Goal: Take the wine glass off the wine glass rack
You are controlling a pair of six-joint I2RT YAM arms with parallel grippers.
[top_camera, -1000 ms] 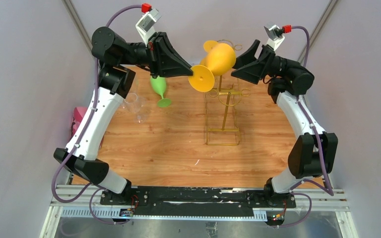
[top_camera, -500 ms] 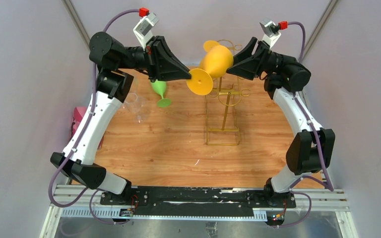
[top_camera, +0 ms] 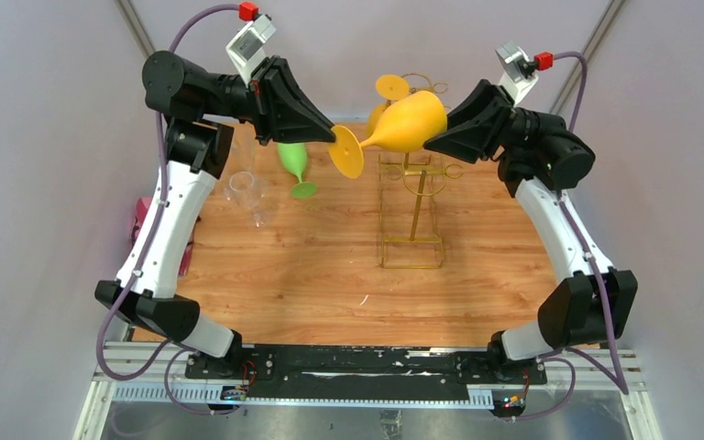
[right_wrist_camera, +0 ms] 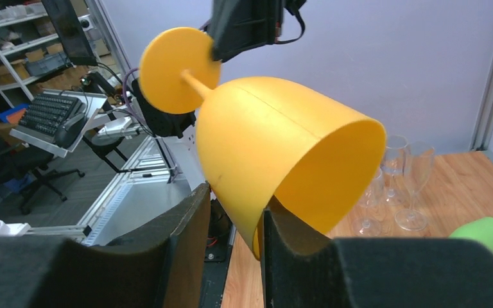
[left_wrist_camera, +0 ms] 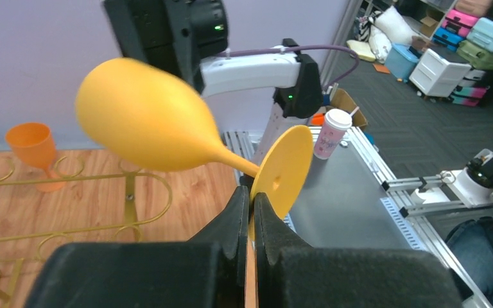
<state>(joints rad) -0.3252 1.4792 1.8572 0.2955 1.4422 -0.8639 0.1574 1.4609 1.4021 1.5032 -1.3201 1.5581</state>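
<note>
A yellow wine glass (top_camera: pixel 408 121) is held on its side in the air between both grippers, above the top of the gold wire wine glass rack (top_camera: pixel 412 211). My left gripper (top_camera: pixel 335 136) is shut on the edge of the glass's round foot (left_wrist_camera: pixel 282 170); the bowl (left_wrist_camera: pixel 141 115) points away from it. My right gripper (top_camera: pixel 437 128) is closing on the bowl's rim (right_wrist_camera: pixel 263 141), one finger inside the bowl and one outside. The rack's loops (left_wrist_camera: pixel 70 176) show below the glass in the left wrist view.
A second orange glass (top_camera: pixel 390 87) stands on the table beyond the rack and shows in the left wrist view (left_wrist_camera: pixel 32 144). A green glass (top_camera: pixel 295 165) lies on its side and clear glasses (top_camera: pixel 247 192) stand at the back left. A pink object (top_camera: pixel 147 220) lies at the left edge.
The glass has tipped from slanting down to nearly level and shifted left. The left gripper moved left with the foot; the right arm rose and swung right.
</note>
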